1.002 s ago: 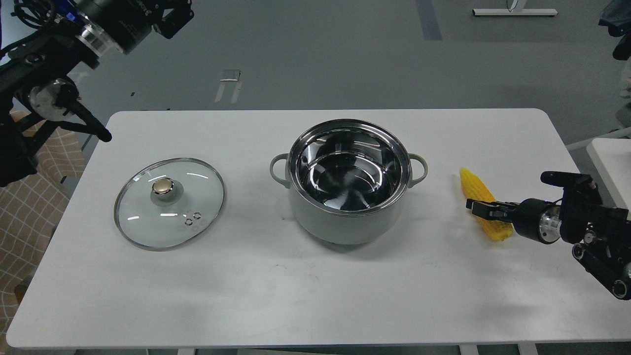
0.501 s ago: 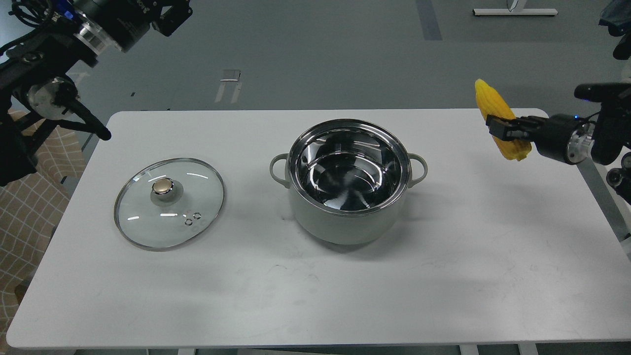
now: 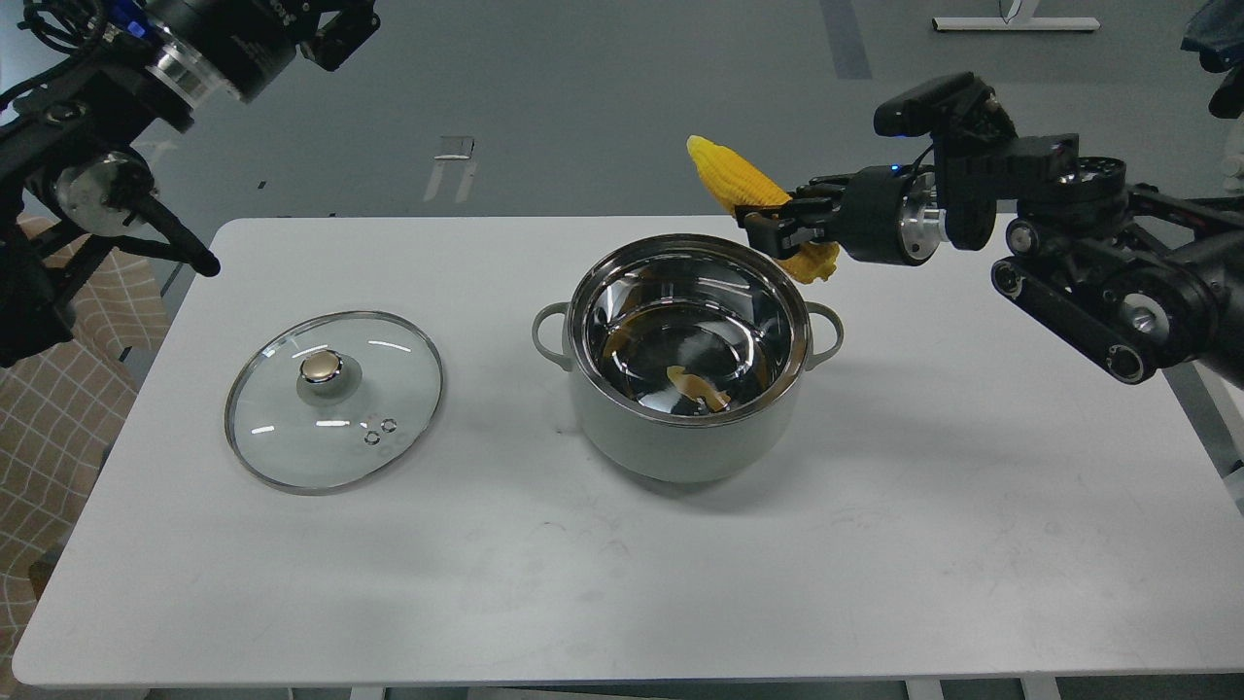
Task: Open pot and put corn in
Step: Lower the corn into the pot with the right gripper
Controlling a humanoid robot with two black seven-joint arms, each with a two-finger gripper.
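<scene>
Head view: right tool (image 3: 777, 228), clamped on bright yellow tapered corn cob (image 3: 739, 180), has carried it from tabletop (image 3: 622, 544) to above the open grey-green steel-lined pot (image 3: 685, 389); release pending. Left tool (image 3: 340, 34): state indiscernible.

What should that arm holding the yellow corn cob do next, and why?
Probably carry it a little further left and lower it: the right gripper holds the bright yellow corn cob above the far right rim of the open grey-green steel-lined pot, not over its middle.
</scene>
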